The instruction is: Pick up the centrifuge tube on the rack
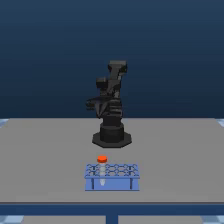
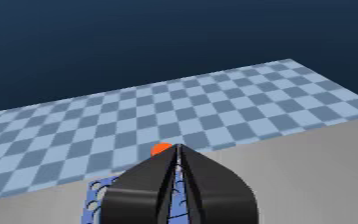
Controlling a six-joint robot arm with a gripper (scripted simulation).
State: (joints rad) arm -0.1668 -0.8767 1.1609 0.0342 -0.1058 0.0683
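Observation:
The blue rack (image 1: 112, 177) stands on the grey table near its front edge, in front of the arm's base. The centrifuge tube stands in a hole in the rack's second column from the exterior view's left, and its orange-red cap (image 1: 102, 159) rises above the rack top. The black arm (image 1: 111, 100) is folded up over its base, well behind and above the rack. In the wrist view my gripper (image 2: 177, 148) is a dark wedge, its two fingers closed to a thin slit with nothing held. The cap (image 2: 160, 148) shows just past the fingertips, and part of the rack (image 2: 95, 199) shows beside them.
The arm's round black base (image 1: 112, 136) sits mid-table behind the rack. The grey table (image 1: 45, 160) ends close in front of the rack. Beyond it lies a blue checkered floor (image 2: 158, 110).

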